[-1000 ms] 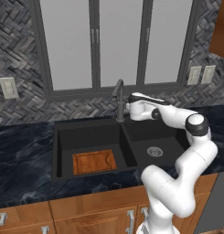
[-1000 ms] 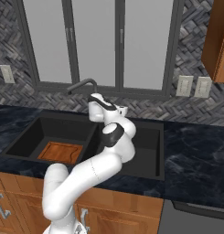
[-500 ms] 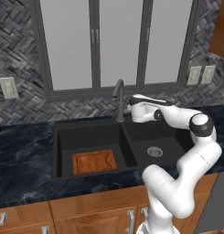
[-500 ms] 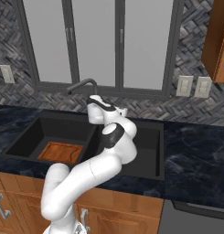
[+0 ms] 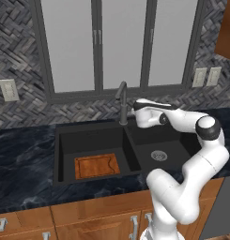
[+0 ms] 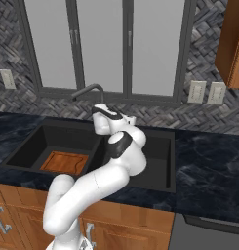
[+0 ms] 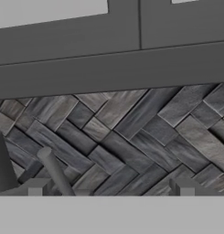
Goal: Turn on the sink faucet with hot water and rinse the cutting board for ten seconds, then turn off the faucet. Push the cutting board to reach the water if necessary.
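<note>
**Hand edges back from the faucet, fingers wide**

Barely anything has shifted since the earlier frame: the white hand sits a touch lower and farther from the faucet post, and the board and sink lie just as they did.

Starting at the left of the left base view, the dark marbled counter [image 5: 22, 159] runs up to the sink [image 5: 90, 136], black and double-basined. Down in the lower left of the left basin lies the cutting board [image 5: 96, 166], flat and reddish-brown, well apart from the hand and dry as far as can be seen. Moving to centre frame, the sink faucet [image 5: 122, 102] stands upright behind the divider, its short spout curving down toward the left. Just right of the post comes the gripper [image 5: 136, 116], carried above the right basin, level with the lower part of the post and very near it; whether it touches cannot be told from here. Further right, the round drain [image 5: 158, 155] sits on the floor of the right basin.

In the right base view the cutting board [image 6: 65, 162] shows at lower left, the sink faucet [image 6: 88, 91] arches at centre left, and the gripper [image 6: 95, 117] hangs just below and right of its post.

In the hand view the fingertips [image 7: 34, 188] stand far apart at the bottom corners, gripping nothing. Between them, nearer the left one, a slim grey lever [image 7: 55, 172] slants upward; the herringbone tile wall [image 7: 145, 132] lies behind.
</note>
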Controlling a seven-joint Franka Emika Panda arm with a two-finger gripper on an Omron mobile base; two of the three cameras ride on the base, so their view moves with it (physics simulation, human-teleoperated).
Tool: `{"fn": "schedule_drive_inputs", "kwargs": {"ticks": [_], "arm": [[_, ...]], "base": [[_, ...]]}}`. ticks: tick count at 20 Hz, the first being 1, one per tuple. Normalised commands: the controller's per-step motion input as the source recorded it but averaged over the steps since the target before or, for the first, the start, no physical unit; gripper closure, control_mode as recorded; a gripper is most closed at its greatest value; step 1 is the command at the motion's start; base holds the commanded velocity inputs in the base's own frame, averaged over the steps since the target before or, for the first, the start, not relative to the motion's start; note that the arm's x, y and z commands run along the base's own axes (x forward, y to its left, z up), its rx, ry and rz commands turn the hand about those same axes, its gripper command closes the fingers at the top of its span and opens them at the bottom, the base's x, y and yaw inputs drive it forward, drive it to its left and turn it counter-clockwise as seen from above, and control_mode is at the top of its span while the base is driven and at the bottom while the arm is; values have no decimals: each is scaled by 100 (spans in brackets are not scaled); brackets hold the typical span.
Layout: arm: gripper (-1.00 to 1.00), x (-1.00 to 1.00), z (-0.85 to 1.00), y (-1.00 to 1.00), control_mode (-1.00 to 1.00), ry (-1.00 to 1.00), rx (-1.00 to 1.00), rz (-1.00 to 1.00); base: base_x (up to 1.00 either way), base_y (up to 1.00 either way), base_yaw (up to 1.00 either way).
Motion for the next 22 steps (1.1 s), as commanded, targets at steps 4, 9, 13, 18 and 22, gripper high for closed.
{"fn": "schedule_drive_inputs", "kwargs": {"ticks": [4,9,13,18,22], "arm": [[-100,0,0,0,-100,0,0,0],[-100,0,0,0,-100,0,0,0],[-100,0,0,0,-100,0,0,0],[-100,4,0,0,-100,0,0,0],[-100,11,0,0,-100,0,0,0]], "base": [[0,0,0],[0,0,0],[0,0,0],[0,0,0],[0,0,0]]}}
